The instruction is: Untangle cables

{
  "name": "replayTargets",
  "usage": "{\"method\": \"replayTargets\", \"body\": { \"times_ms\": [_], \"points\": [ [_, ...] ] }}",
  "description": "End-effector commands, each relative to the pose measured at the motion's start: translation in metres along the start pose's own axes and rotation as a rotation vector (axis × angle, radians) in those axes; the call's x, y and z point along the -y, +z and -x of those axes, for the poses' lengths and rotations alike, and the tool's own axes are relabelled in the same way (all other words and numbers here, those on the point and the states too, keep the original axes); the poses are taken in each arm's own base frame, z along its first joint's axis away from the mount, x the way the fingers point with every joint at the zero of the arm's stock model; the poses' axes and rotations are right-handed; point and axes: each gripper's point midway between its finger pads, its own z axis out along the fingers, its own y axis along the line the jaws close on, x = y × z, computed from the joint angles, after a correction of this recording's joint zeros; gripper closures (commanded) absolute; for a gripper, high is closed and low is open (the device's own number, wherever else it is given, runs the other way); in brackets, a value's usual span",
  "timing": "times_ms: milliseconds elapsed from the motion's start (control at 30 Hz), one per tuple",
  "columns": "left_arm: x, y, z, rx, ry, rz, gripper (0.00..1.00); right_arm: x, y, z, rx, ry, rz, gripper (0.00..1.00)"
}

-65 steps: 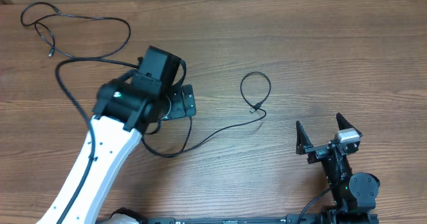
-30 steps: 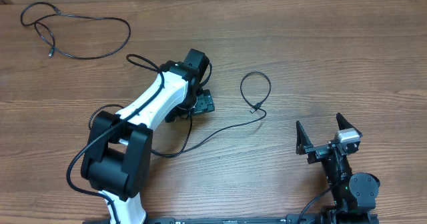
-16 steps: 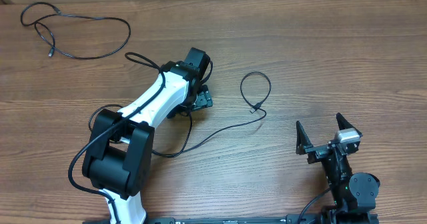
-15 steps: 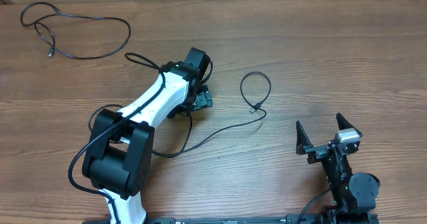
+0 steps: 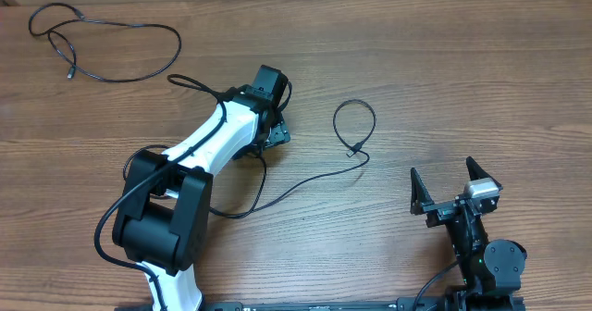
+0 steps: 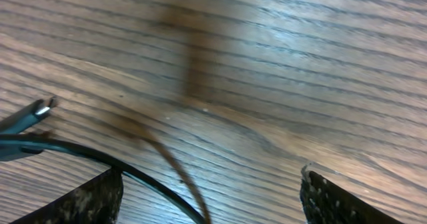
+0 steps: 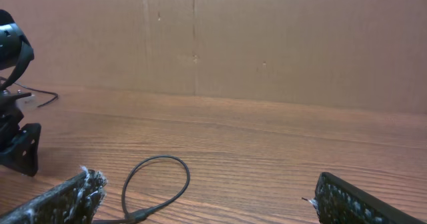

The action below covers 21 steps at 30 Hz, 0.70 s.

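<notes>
Two thin black cables lie on the wooden table. One cable (image 5: 129,80) sprawls at the far left corner. The other cable (image 5: 354,102) forms a small loop mid-table, and its tail runs left under my left arm. My left gripper (image 5: 276,137) is low over that tail, open. In the left wrist view the cable (image 6: 147,180) passes between the fingers, close to the left finger (image 6: 73,201), with a plug end (image 6: 30,114) beside it. My right gripper (image 5: 453,192) stands open near the front right, holding nothing. The loop (image 7: 188,177) lies ahead of it.
A brown cardboard wall (image 7: 267,37) closes off the far side of the table. The white left arm (image 5: 199,154) stretches diagonally across the left-centre of the table, with its own thick black wire looping beside it.
My left arm has swung from the left toward mid-table and set its gripper low over the second cable's tail. Its jaws have narrowed a little. The right arm has not moved.
</notes>
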Motion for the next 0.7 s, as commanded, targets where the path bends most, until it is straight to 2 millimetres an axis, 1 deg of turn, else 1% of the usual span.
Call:
{"method": "replayTargets", "body": {
  "times_ms": [0, 100, 167, 367, 467, 533, 667],
  "points": [
    [-0.012, 0.012, -0.010, -0.035, -0.021, 0.039, 0.17, 0.001, 0.000, -0.002, 0.003, -0.002, -0.004, 0.00],
    [-0.012, 0.013, -0.015, -0.059, -0.019, 0.032, 0.16, 0.000, 0.000, -0.002, 0.002, -0.002, -0.004, 0.00],
    [-0.008, 0.012, -0.021, -0.091, -0.020, 0.007, 0.15, 0.001, 0.000, -0.002, 0.003, -0.002, -0.004, 0.00],
    [-0.007, 0.012, -0.025, -0.110, -0.021, -0.003, 0.17, 0.001, 0.000, -0.002, 0.003, -0.002, -0.004, 0.00],
    [-0.009, 0.013, -0.027, -0.114, -0.020, 0.006, 0.21, 0.001, 0.000, -0.002, 0.003, -0.002, -0.004, 0.00],
    [-0.015, 0.017, -0.024, -0.089, -0.028, 0.031, 0.25, 0.000, 0.000, -0.002, 0.002, -0.002, -0.004, 0.00],
    [-0.020, 0.025, -0.026, -0.070, -0.032, 0.041, 0.26, 0.001, 0.000, -0.002, 0.003, -0.002, -0.004, 0.00]
  ]
}}
